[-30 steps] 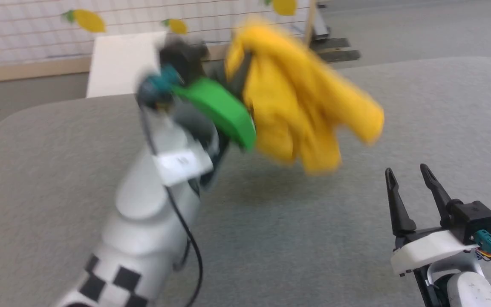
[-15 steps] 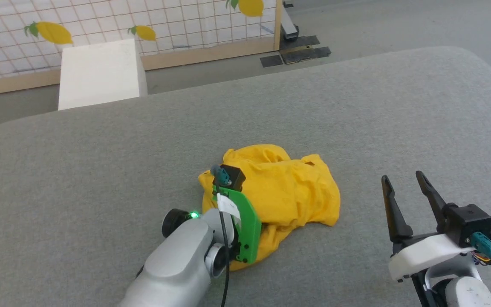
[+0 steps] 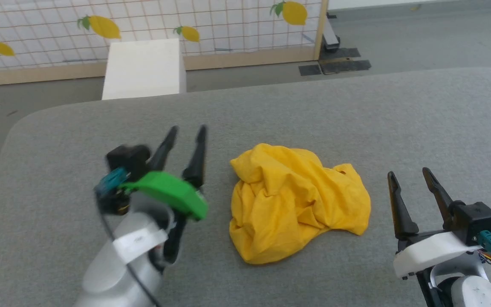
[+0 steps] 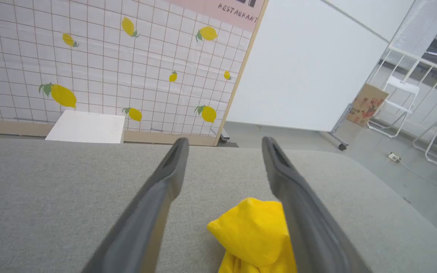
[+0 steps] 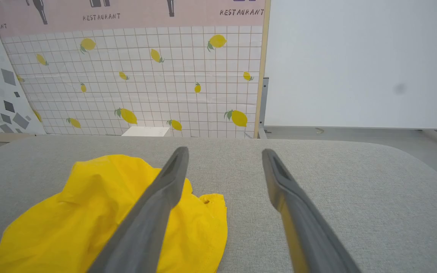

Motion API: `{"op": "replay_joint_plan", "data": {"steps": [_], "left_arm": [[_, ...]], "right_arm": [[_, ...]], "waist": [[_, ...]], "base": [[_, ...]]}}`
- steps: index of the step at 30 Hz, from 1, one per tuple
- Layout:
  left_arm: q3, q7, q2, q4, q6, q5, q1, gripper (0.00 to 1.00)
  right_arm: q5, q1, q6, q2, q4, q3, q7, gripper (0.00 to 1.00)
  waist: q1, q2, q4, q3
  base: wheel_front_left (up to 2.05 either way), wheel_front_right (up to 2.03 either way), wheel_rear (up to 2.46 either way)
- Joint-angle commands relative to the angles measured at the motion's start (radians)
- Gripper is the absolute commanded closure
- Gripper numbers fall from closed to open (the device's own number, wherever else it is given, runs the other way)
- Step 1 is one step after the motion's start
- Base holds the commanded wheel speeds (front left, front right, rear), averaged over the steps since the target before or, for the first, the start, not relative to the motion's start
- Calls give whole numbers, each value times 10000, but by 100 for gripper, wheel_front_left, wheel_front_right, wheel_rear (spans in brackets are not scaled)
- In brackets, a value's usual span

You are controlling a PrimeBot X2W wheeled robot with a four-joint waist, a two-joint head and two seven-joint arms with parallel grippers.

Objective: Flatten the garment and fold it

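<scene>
The garment (image 3: 296,200) is a mustard-yellow T-shirt lying in a crumpled heap on the grey table (image 3: 271,111), plain yellow side up; its print is hidden. My left gripper (image 3: 186,133) stands open to the left of the heap, apart from it, with nothing between its fingers. In the left wrist view the garment (image 4: 254,235) shows low between and under the fingers (image 4: 157,197). My right gripper (image 3: 409,177) stands open at the lower right, just right of the heap. In the right wrist view the garment (image 5: 101,212) lies to the left.
A white box (image 3: 145,68) stands on the floor beyond the table's far edge. Behind it is a tiled partition with lemon prints (image 3: 100,26). The table's rounded corners (image 3: 19,123) show at far left and far right.
The left gripper let go of the garment and drew back to the left, open. The garment, swung high a second ago, now lies loose on the table. The head camera shifted.
</scene>
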Motion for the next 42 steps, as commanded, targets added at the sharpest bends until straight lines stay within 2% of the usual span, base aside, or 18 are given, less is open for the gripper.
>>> {"op": "replay_joint_plan", "data": {"steps": [1, 5, 8, 12, 16, 20, 25, 33, 35, 38, 42], "left_arm": [[187, -206, 223, -235, 135, 209, 475, 0], [807, -423, 675, -997, 474, 784, 1341, 0], [1337, -439, 737, -1620, 634, 1289, 1953, 0], [1770, -443, 607, -2195, 758, 1984, 2790, 0], [2195, -444, 280, -2635, 822, 2413, 3444, 0], [2576, -444, -4, -2872, 682, 2728, 3800, 0], [2926, -445, -355, -2943, 391, 3059, 3832, 0], [3294, -445, -870, -2963, -64, 3506, 3605, 0], [3376, -445, -955, -2887, -187, 3576, 3575, 0], [3486, -446, -1063, -2784, -333, 3683, 3541, 0], [3646, -446, -1165, -2562, -488, 3841, 3576, 0]], "right_arm": [[-59, 137, -13, 7, -92, -2, 44, 0], [-90, 141, -13, 7, -158, 9, 97, 0], [-97, 144, -13, 7, -188, 51, 135, 0], [-136, 97, -13, 7, -201, 198, 244, 0], [-264, -264, -13, 7, -133, 795, 675, 0], [-376, -920, -13, 7, 177, 1730, 1818, 0], [-450, -1999, -13, -18, 1115, 2796, 4322, 0], [-1482, -3478, -13, -182, 2301, 3120, 6843, 0], [-1703, -3673, -13, -193, 2562, 3101, 7279, 100], [-1725, -3937, -13, -182, 2703, 3012, 7483, 100], [-1665, -4526, -13, -96, 2582, 2842, 6712, 100]], "waist": [[1, -1, 276, -145], [1, -1, 505, -135], [1, -1, 644, -106], [1, -1, 846, -71], [1, -1, 1047, 14], [1, -1, 1305, 201], [1, -1, 1688, 503], [1, -1, 2241, 917], [1, -1, 2326, 952], [1, -1, 2405, 961], [1, -1, 2384, 756]], "base": [[0, 0, 0], [0, 0, 0], [0, 0, 0], [0, 0, 0], [0, 0, 0], [0, 0, 0], [0, 0, 0], [0, 0, 0], [0, 0, 0], [0, 0, 0], [0, 0, 0]]}}
